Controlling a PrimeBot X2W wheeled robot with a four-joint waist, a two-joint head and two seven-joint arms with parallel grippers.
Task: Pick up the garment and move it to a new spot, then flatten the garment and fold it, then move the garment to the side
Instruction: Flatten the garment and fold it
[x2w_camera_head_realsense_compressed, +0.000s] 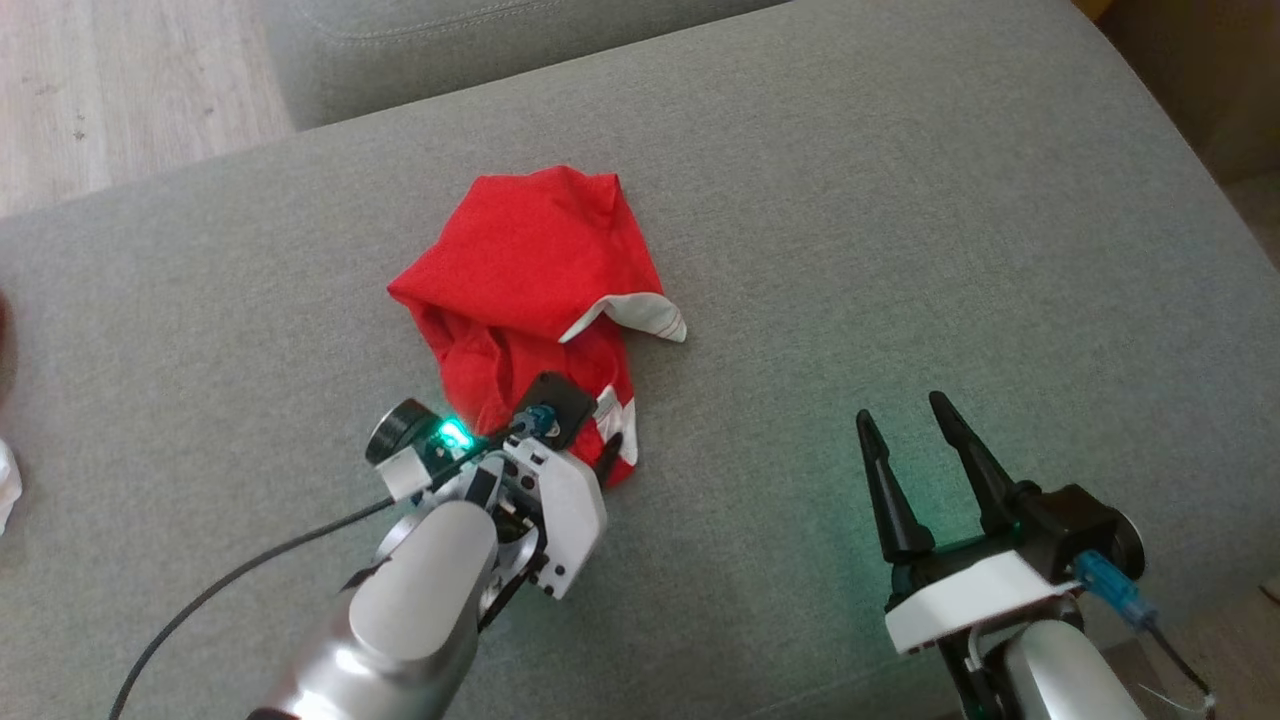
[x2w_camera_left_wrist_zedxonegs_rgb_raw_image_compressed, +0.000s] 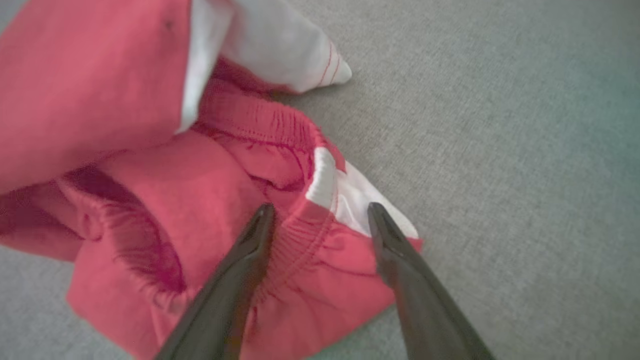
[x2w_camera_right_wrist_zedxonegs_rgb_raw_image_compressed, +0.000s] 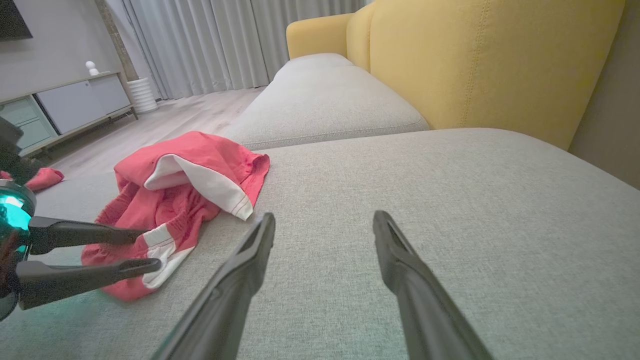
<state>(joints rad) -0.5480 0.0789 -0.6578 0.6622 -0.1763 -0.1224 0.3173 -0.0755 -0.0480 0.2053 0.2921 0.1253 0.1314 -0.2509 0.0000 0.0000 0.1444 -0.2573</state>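
Grey woven fabric covers the broad sofa cushion (x2w_camera_head_realsense_compressed: 900, 250), with pale wood flooring (x2w_camera_head_realsense_compressed: 120, 90) past its far left corner. Left of the cushion's middle lies the red garment (x2w_camera_head_realsense_compressed: 530, 260), crumpled in soft folds, with white lining turned out and a gathered elastic waistband at its near edge. The left gripper (x2w_camera_left_wrist_zedxonegs_rgb_raw_image_compressed: 320, 210) stands wide, its dark tapered fingers straddling that waistband without clamping it. Near the right edge, the right gripper (x2w_camera_head_realsense_compressed: 900, 406) hovers spread and empty.
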